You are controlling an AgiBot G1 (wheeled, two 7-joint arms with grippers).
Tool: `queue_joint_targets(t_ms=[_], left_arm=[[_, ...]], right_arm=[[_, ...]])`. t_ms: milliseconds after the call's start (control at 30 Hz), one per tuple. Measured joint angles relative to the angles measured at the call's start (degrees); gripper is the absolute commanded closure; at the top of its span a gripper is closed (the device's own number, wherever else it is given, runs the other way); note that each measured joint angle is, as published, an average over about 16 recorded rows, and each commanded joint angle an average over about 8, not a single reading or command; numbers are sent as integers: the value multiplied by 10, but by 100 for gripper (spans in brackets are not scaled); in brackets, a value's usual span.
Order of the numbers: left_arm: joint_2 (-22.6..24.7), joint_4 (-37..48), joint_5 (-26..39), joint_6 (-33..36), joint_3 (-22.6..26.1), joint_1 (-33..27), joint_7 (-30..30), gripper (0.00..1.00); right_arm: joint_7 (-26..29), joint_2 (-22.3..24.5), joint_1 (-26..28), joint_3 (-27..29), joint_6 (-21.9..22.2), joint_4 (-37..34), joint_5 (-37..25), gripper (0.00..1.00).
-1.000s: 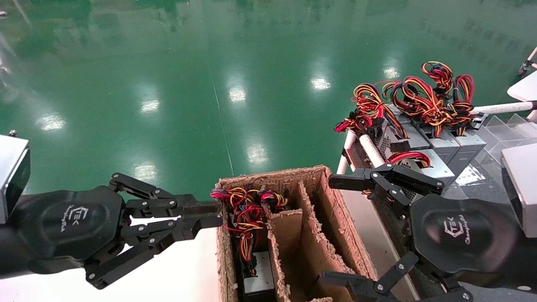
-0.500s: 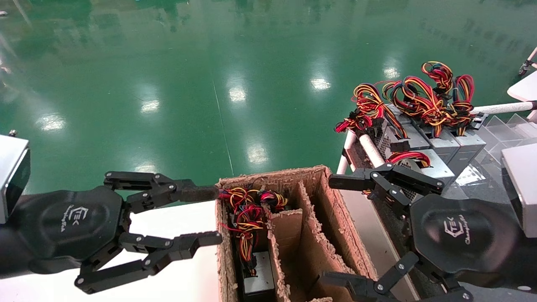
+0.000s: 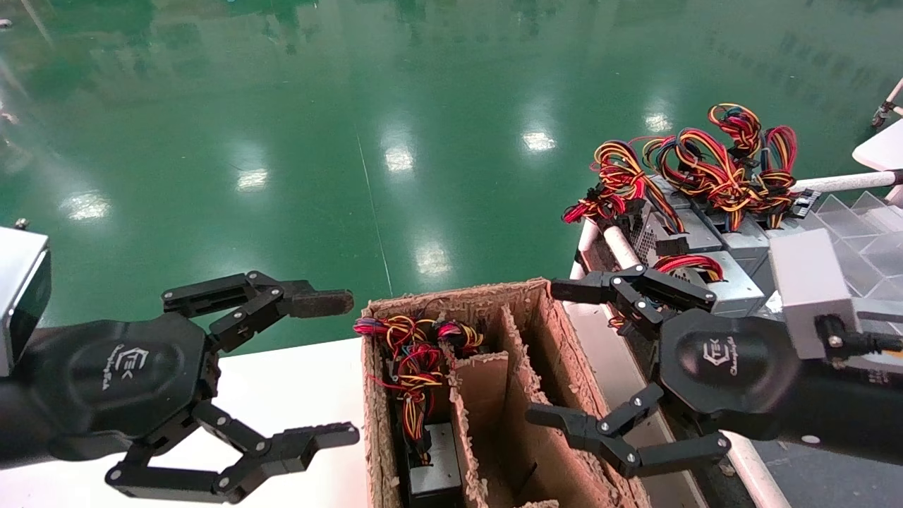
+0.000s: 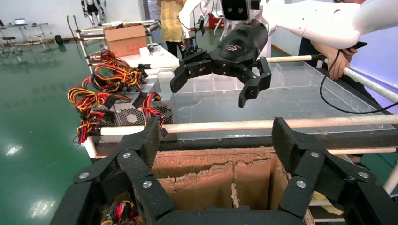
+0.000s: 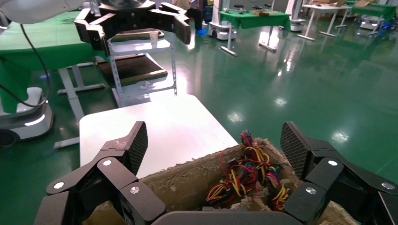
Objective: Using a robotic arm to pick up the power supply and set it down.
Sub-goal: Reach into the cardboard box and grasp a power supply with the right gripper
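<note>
A worn cardboard box (image 3: pixel 540 317) with dividers stands at the front centre. In its left compartment one grey power supply (image 3: pixel 434 471) stands on end, with its red, yellow and black wires (image 3: pixel 416 356) bunched on top. The same wires (image 5: pixel 248 173) show in the right wrist view. My left gripper (image 3: pixel 338 368) hangs open wide just left of the box, holding nothing. At the box's right wall my right gripper (image 3: pixel 554 353) is also open and holds nothing. Each wrist view looks across the box (image 4: pixel 211 173) between its own open fingers (image 4: pixel 151 140).
Several more power supplies (image 3: pixel 705 233) with wire bundles (image 3: pixel 705 162) lie on a rack at the right, next to a clear divided tray (image 3: pixel 861 226) and white rails (image 3: pixel 621 247). A white table (image 3: pixel 296 395) lies under the left gripper. Beyond is green floor (image 3: pixel 353 141).
My left gripper's fingers have spread from nearly shut to wide open. The right arm has swung left, bringing its open gripper closer to the box's right wall.
</note>
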Motion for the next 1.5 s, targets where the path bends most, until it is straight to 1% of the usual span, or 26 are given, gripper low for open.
queue_joint_targets(t_ms=[233, 400, 600, 767, 1167, 1500], left_arm=[[0, 0, 0, 0, 0, 0, 0, 0], [0, 0, 0, 0, 0, 0, 0, 0], [0, 0, 0, 0, 0, 0, 0, 0], [0, 0, 0, 0, 0, 0, 0, 0], [0, 0, 0, 0, 0, 0, 0, 0], [0, 1, 0, 0, 0, 0, 0, 0]], right_arm=[[8, -49, 30, -38, 14, -55, -54, 0], [6, -106, 68, -72, 12, -131, -97, 0], [-10, -162, 114, -102, -3, -226, -132, 0], [-25, -190, 137, -114, -13, -278, -146, 0], [-45, -248, 155, -136, -11, -338, -171, 0], [-93, -305, 180, -149, -2, -441, -189, 0]])
